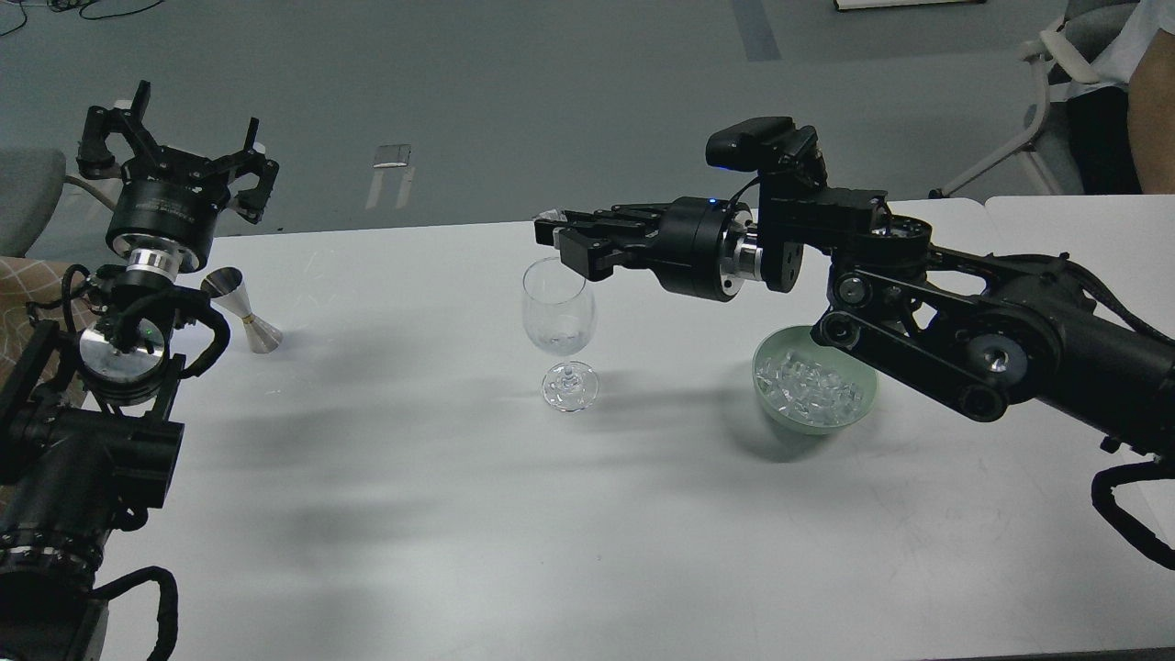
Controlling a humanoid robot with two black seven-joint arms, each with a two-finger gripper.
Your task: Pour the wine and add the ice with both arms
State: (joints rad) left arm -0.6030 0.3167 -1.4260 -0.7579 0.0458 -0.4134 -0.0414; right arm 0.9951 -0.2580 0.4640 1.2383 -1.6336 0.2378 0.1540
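Table [459, 514]: white, bare along the lower frame; everything stands further back
Bowl [858, 404]: pale green, centre right; ice [812, 390] heaped inside
Wine glass [559, 317]: centre, upright, looks empty
Right hand [555, 240]: just above glass rim; fingers closed, perhaps pinching ice; contents unclear
Left hand [179, 151]: upper left, spread open, idle above metal jigger [240, 310]

Clear ice [812, 390] chunks piled in green bowl [858, 404], right of wine glass [559, 321].

The single head camera is looking forward and down from above the near edge of the white table [459, 514], taking in floor [551, 92] beyond.
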